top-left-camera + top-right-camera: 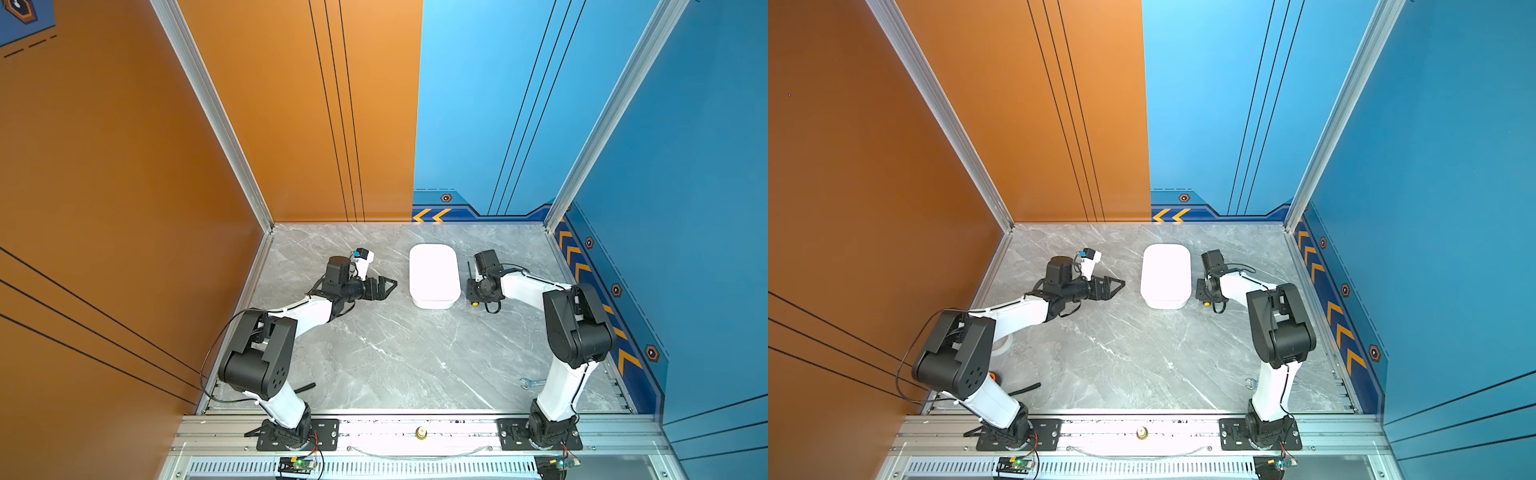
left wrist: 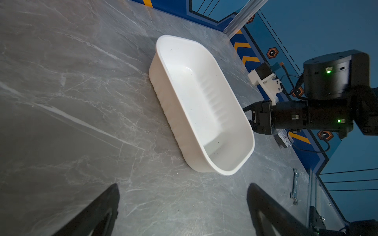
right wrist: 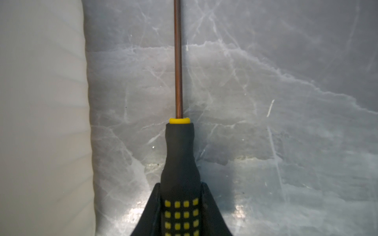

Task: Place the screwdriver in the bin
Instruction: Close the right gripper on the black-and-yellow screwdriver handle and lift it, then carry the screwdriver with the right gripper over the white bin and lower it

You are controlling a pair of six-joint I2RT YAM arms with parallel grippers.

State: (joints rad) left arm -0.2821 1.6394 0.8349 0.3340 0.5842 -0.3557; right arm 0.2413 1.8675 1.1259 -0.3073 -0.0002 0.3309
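My right end effector point(image 3: 180, 190) is clamped on the screwdriver point(image 3: 179, 147) handle. The tool sits low along the worktop point(image 1: 395, 353), just beside the bin point(image 1: 434, 270) and outside it. My left end effector point(image 2: 184, 185) gapes wide and empty near the bin's other side.

Right fingers point(image 3: 151, 208) clamped, left fingers point(image 2: 266, 206) spread

Got white bin point(image 2: 163, 102) flat on marble table point(image 2: 71, 102), dark specks inside. Left gripper point(image 2: 183, 186) spread wide, short of bin. Right arm point(image 2: 286, 116) low beside bin. Wrench point(image 2: 294, 186) near table edge.
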